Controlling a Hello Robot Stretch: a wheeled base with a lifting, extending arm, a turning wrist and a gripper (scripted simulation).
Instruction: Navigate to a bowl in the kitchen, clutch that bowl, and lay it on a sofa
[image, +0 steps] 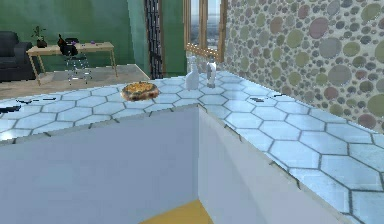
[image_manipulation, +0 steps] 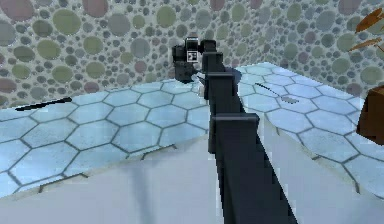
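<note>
Counter (image: 300, 150): L-shaped, topped with pale hexagon tiles, set against spotted wallpaper (image: 320, 50).

Bowl (image: 140, 91): shallow and brown with yellowish contents. It rests on the counter near its far edge, left of centre in the forward view. Two clear glass vessels (image: 200, 72) stand just to its right, toward the window (image: 205, 25).

A thin dark utensil (image: 262, 97) lies on the tiles nearer the wall.

Beyond the counter, at the forward view's far left, is a dark sofa (image: 12, 55) with a wooden desk (image: 75, 45) beside it.

Arm side view: the arm (image_manipulation: 235, 140) lies out over the counter toward the wallpaper, with the jaws at its far end by the white marker square (image_manipulation: 190, 57). Cannot tell whether the jaws are released or grasping, nor whether they hold anything.
</note>
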